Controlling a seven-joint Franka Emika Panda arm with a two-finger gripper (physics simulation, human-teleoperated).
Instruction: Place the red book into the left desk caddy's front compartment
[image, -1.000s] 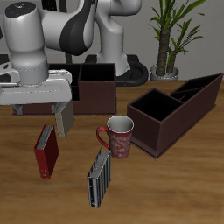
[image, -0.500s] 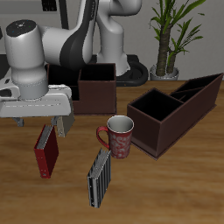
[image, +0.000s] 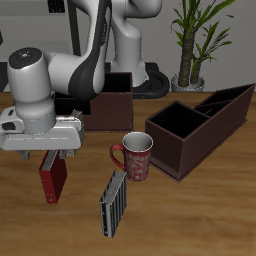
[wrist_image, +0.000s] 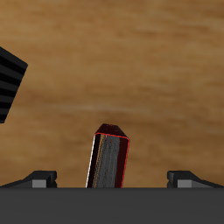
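the pincer (image: 48, 158) hangs wide open, straddling the upright red book (image: 53, 178), fingers clear.

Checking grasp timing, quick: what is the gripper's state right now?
Gripper: open, fingers on either side of the upright red book, not closed on it.

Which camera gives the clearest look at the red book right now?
The exterior view: the pincer covers only the far end of the book's top; most of the book shows. In the wrist view, the red book stands upright between the open pincer fingers, partly hidden by the gripper's body.
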